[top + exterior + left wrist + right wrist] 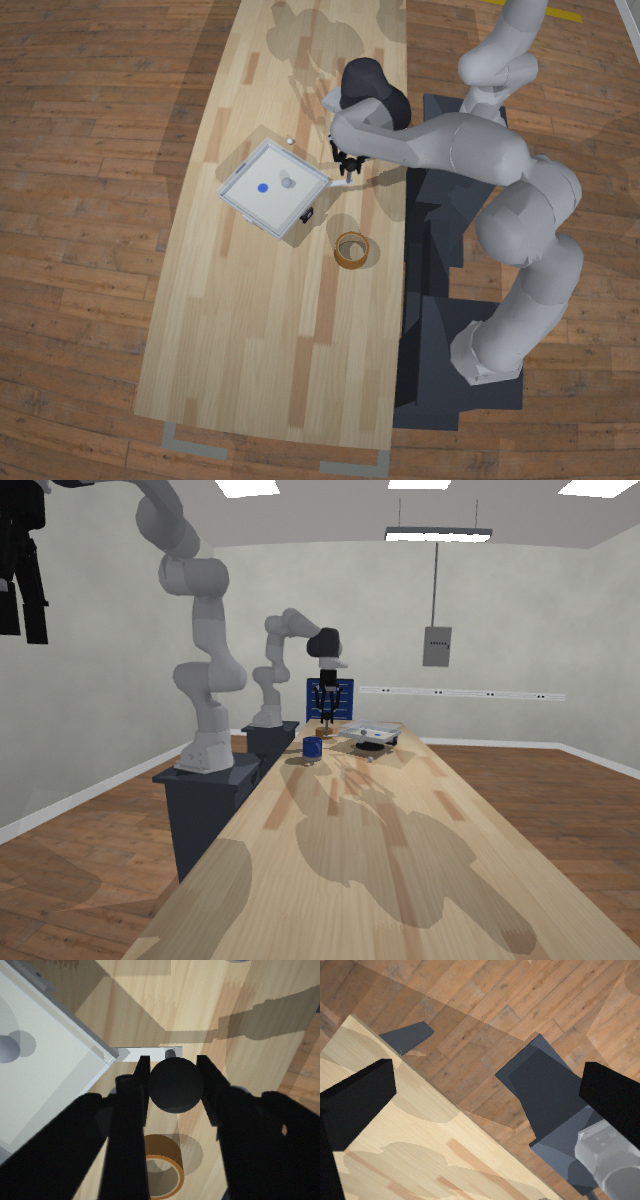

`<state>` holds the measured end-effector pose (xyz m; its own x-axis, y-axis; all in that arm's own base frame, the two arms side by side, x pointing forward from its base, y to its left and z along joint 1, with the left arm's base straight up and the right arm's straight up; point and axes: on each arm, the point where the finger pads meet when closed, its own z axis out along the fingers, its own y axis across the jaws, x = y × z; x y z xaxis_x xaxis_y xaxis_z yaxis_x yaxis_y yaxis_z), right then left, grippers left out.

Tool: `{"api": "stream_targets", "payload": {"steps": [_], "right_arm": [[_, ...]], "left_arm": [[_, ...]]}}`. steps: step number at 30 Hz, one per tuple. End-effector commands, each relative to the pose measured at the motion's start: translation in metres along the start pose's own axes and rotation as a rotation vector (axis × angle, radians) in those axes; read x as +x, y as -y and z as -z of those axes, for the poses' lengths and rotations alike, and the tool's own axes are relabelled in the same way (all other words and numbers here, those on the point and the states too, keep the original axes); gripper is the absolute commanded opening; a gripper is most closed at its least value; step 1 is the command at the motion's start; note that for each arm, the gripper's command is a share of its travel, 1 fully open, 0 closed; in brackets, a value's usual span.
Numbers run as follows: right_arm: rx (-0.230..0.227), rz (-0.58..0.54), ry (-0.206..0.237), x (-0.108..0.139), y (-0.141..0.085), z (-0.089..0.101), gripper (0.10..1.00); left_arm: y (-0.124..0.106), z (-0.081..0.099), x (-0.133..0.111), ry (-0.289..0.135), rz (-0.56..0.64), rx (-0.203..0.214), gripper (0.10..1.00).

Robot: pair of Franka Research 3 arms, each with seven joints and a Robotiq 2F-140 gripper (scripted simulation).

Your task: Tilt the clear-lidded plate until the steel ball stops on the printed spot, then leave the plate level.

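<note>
The clear-lidded plate (pixel 276 223) (pixel 384 739) (pixel 45 1105) stands on a dark base; its exact tilt is hard to tell. The steel ball (pixel 286 182) (pixel 363 732) (pixel 8 1049) is inside, off the blue printed spot (pixel 262 188) (pixel 377 734), on the side nearer the handle. My left gripper (pixel 351 166) (pixel 326 719) (pixel 173 1070) is shut on the round black knob (pixel 176 1091), above the end of the white bar from the plate's corner. My right gripper (pixel 22 627) (pixel 488 1077) is open and empty, high up, far from the plate.
An orange-brown ring (pixel 351 264) (pixel 324 732) (pixel 164 1145) stands near the plate on the robot side. A blue mug (pixel 312 747) stands near the table's robot-side edge. A small white ball (pixel 290 141) (pixel 370 759) lies beside the plate. A small black part (pixel 307 214) is at the plate's side.
</note>
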<state>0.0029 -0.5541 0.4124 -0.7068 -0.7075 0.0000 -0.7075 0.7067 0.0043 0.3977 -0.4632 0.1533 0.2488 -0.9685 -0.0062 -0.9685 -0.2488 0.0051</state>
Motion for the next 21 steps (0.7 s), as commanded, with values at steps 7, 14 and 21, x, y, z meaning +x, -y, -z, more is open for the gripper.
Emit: {"api": "stream_targets", "payload": {"steps": [7,14,21], "right_arm": [[0.004,0.005,0.0,0.0002,0.0004,0.0006,1.0],[0.004,0.005,0.0,0.0002,0.0004,0.0006,1.0],[0.004,0.005,0.0,0.0002,0.0004,0.0006,1.0]], "left_arm": [[0.0025,0.002,0.0023,-0.006,0.002,0.005,0.099],[0.003,0.0034,0.002,-0.006,0.002,0.005,0.099],[0.0039,0.0051,0.001,-0.006,0.002,0.005,0.099]]}}
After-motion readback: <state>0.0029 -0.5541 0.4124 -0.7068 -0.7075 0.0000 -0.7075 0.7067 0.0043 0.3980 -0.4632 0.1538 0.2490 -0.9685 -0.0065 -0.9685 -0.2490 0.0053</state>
